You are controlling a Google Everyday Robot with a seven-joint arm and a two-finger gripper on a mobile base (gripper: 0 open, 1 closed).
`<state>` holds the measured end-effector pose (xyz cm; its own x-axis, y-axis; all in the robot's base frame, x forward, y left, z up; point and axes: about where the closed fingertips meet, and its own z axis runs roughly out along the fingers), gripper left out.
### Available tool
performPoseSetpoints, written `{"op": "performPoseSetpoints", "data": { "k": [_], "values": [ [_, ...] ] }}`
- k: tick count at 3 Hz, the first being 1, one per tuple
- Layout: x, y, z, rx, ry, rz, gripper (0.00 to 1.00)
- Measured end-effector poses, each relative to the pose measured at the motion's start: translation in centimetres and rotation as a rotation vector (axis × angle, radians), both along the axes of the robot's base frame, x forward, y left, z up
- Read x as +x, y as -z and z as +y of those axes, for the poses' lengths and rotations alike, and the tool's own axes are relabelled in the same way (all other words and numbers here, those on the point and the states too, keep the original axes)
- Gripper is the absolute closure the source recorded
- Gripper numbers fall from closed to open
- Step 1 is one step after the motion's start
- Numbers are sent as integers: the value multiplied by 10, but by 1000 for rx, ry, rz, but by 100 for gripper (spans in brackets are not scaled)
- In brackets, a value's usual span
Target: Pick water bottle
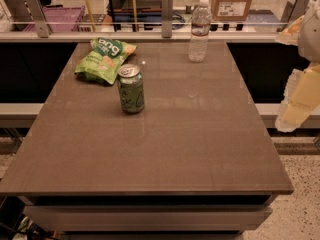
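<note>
1. Camera view, upper left: a green chip bag [105, 59] lies on the brown table [175, 149], with a soda can [131, 89] upright just beside it.
2. Upper centre: the water bottle [200, 31] stands untouched near the far edge.
3. Right edge: the gripper [300, 101] hangs well apart from the bottle, wide open and empty. The reach and grasp are likely still to come.
4. A railing [100, 24] and cardboard boxes [232, 1] sit behind.

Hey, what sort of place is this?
Likely an office break area: a table holding a chip bag, green soda can and water bottle, with a glass railing and cardboard box behind. The tool hangs beside the table's right edge.
</note>
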<state>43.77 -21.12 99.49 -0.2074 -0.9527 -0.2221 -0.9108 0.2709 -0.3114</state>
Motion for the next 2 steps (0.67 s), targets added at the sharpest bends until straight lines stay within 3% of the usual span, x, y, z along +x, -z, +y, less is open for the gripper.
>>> {"op": "performPoseSetpoints", "data": {
  "k": [2],
  "values": [
    [3,-2,0,17,13,-21,0]
  ]
}}
